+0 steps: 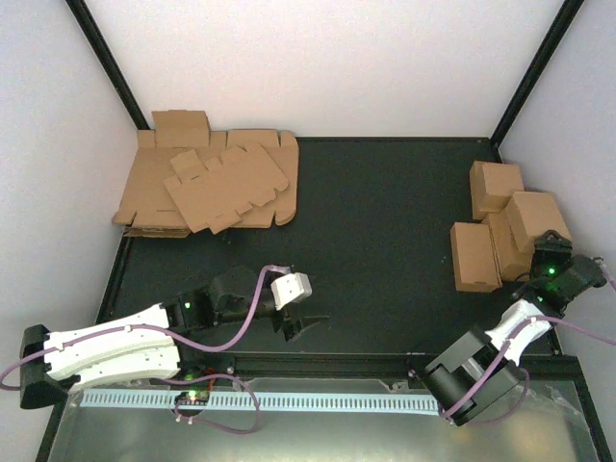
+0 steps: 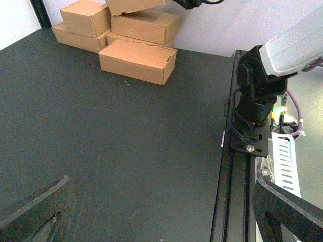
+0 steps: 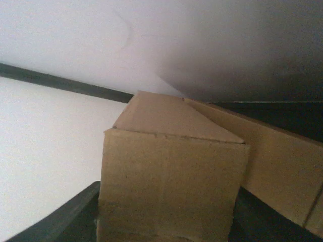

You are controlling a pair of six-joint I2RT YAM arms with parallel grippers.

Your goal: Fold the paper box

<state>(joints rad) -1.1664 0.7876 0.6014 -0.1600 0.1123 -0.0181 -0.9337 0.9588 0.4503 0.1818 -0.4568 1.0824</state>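
Paper box [image 1: 537,217], folded up, sits at the top of the folded-box pile [image 1: 476,255] by the right edge of the bench [image 1: 385,212]. Right gripper [image 1: 551,250] is at the box's near end, grip not readable from above. Heap of flat blanks [image 1: 212,183] is well left of the pile, in the far corner. Left gripper [image 1: 300,300] is high over bare bench, well left of the pile, jaws spread wide, nothing between. White cable tray [image 1: 289,399] runs nearer than the pile, along the front edge.

Left wrist: left gripper [image 2: 161,189] has dark fingers [image 2: 35,212] at the bottom corners, wide apart, only bench [image 2: 126,141] between. Pile [image 2: 139,60] at top left. Paper box [image 2: 133,5] is tilted above the pile and cropped by the frame, cannot tell if it touches. Right arm base [image 2: 257,85] stands right of the pile.

Right wrist: paper box [image 3: 171,176] fills the middle, end face toward the camera. Right gripper [image 3: 166,224] is opening around it, dark fingers [image 3: 70,217] at both sides. Another pile box [image 3: 282,166] is just right of it.
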